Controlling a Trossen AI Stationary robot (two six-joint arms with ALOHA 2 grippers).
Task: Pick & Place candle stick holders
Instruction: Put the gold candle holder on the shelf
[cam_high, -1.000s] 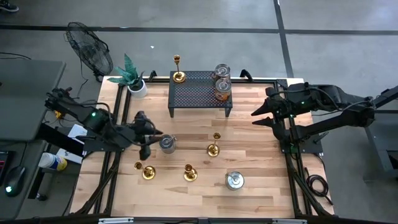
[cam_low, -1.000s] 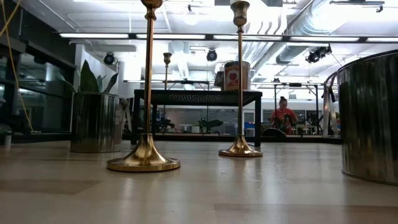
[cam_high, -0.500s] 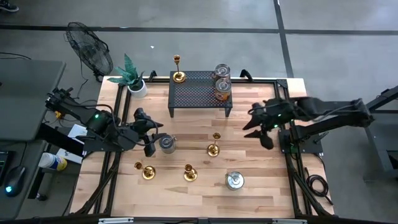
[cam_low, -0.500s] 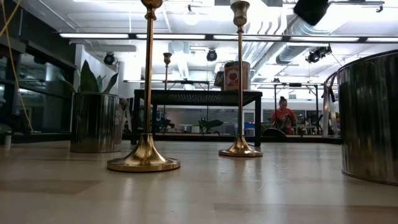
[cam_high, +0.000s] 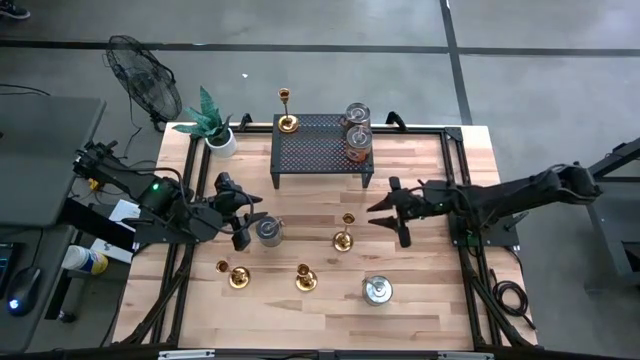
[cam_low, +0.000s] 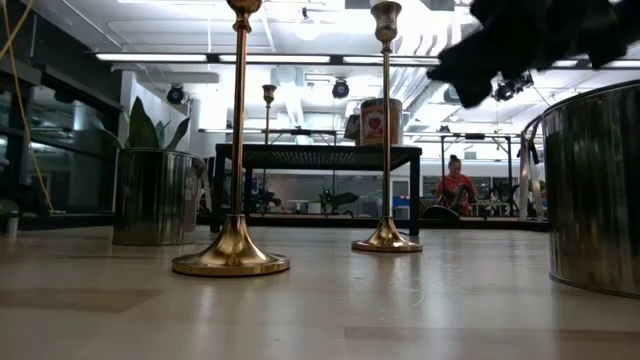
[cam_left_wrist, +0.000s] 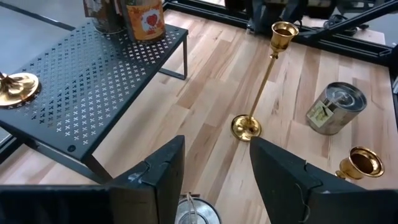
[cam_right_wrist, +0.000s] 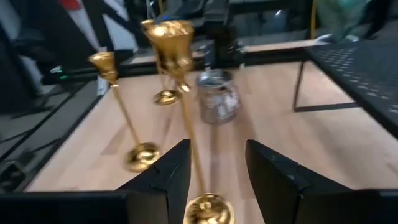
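Several gold candle stick holders show. One stands on the far left corner of the black shelf (cam_high: 287, 122). One stands mid-table (cam_high: 344, 238). Two stand nearer the front, one here (cam_high: 305, 279) and one farther left (cam_high: 238, 277). My right gripper (cam_high: 390, 212) is open, just right of the mid-table holder. In the right wrist view its fingers (cam_right_wrist: 217, 180) stand either side of that holder's stem (cam_right_wrist: 189, 124) without touching. My left gripper (cam_high: 245, 222) is open beside a silver tin (cam_high: 268, 232), and it also shows in the left wrist view (cam_left_wrist: 217, 180).
The black mesh shelf (cam_high: 320, 150) stands at the far middle with two cans (cam_high: 356, 130) on it. A second silver tin (cam_high: 377, 291) stands near the front right. A potted plant (cam_high: 215, 128) is at the far left corner. Bare wood lies at the right.
My right gripper has swung from the table's right edge toward the left, to just beside the mid-table candle stick holder, and now shows in the low view's top right. The holders and tins have stayed in place.
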